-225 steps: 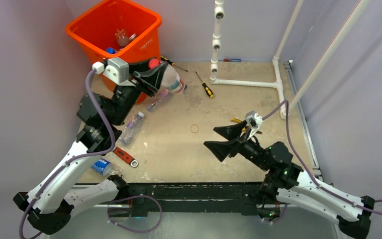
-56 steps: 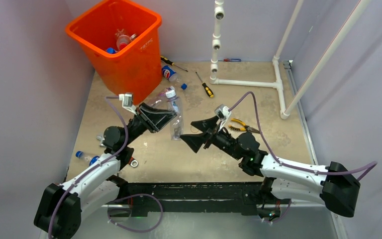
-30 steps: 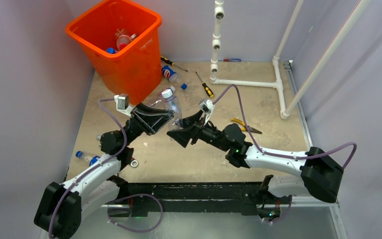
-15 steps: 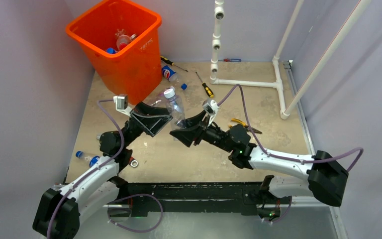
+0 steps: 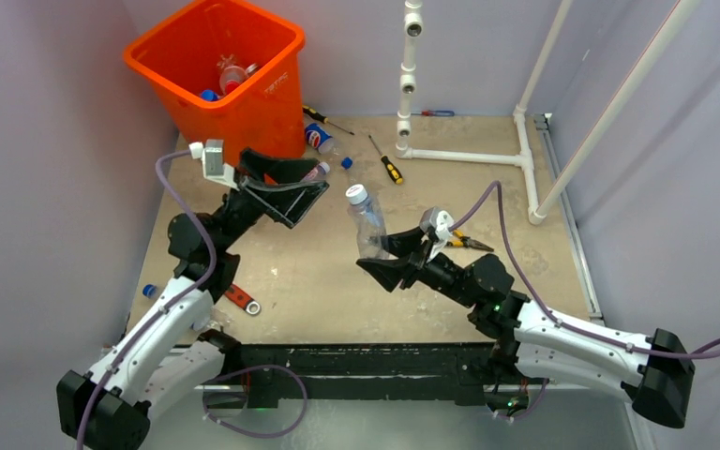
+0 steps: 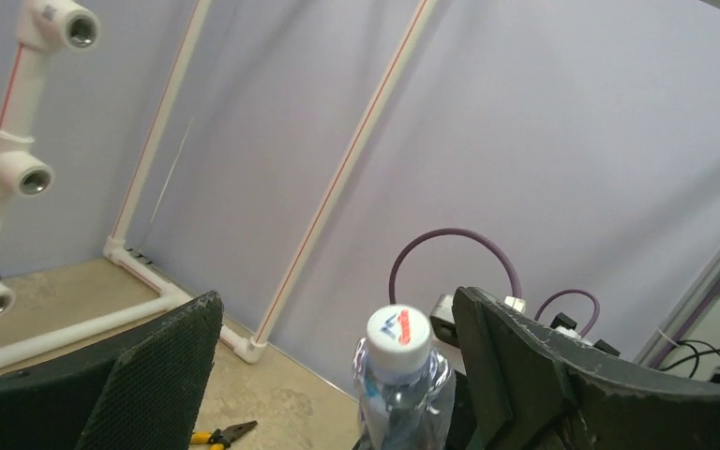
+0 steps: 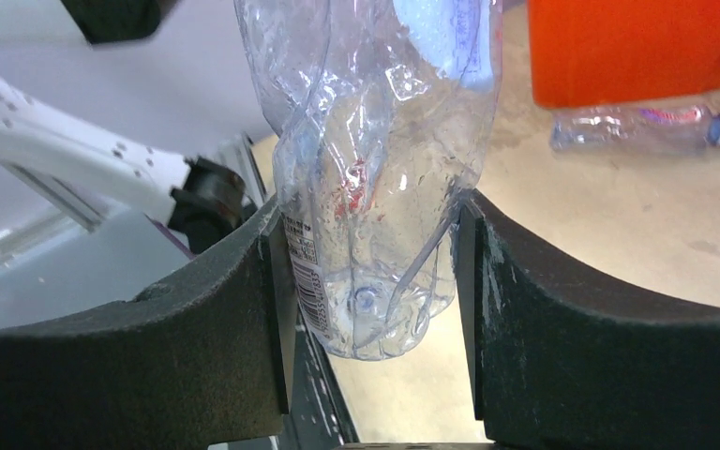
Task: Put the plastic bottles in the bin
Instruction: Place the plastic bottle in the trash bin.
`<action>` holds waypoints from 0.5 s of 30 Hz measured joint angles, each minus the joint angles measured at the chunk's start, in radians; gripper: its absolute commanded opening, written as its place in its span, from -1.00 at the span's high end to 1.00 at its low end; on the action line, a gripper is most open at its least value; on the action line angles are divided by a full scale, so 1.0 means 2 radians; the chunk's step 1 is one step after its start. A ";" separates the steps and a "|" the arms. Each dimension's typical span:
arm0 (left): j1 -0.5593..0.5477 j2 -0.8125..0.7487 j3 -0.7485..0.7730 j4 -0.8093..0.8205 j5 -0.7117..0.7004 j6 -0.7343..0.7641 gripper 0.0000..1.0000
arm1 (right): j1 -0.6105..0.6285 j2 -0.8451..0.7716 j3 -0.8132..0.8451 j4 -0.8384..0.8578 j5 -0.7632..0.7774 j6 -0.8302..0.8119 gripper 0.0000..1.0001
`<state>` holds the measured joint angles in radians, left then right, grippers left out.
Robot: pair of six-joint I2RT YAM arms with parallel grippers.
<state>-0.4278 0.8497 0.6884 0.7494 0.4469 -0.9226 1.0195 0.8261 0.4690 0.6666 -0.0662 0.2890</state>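
One bottle (image 5: pixel 367 228) is gripped cap-up by the right fingers (image 7: pixel 187 337) above the table (image 5: pixel 328 291), the left fingers (image 6: pixel 150 375) are spread empty, so a handover is judged underway and a left grip on the cap end is needed.

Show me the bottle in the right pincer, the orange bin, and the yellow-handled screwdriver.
bottle (image 5: pixel 367 228), top external view, clear body below the cap.
orange bin (image 5: pixel 253 127), top external view, near side wall.
yellow-handled screwdriver (image 5: pixel 392 171), top external view, its handle.

White arm links (image 5: pixel 155 328), black joints (image 5: pixel 190 239), purple cables (image 6: pixel 450 233), black mesh-textured fingers (image 6: pixel 159 375).
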 measured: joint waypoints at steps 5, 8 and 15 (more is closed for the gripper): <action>0.000 0.068 0.024 0.057 0.042 -0.020 -0.74 | 0.001 -0.007 -0.011 -0.031 0.008 -0.016 0.38; -0.003 0.106 0.024 0.076 0.063 -0.042 -0.74 | 0.001 -0.007 -0.011 -0.038 0.015 -0.021 0.38; -0.040 0.118 0.031 0.052 0.080 -0.031 -0.65 | 0.001 0.005 -0.011 -0.038 0.029 -0.026 0.39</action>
<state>-0.5072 1.0851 0.7506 0.8528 0.6064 -0.9848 1.0210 0.8352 0.4461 0.5903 -0.0074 0.2363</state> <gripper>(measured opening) 0.860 0.559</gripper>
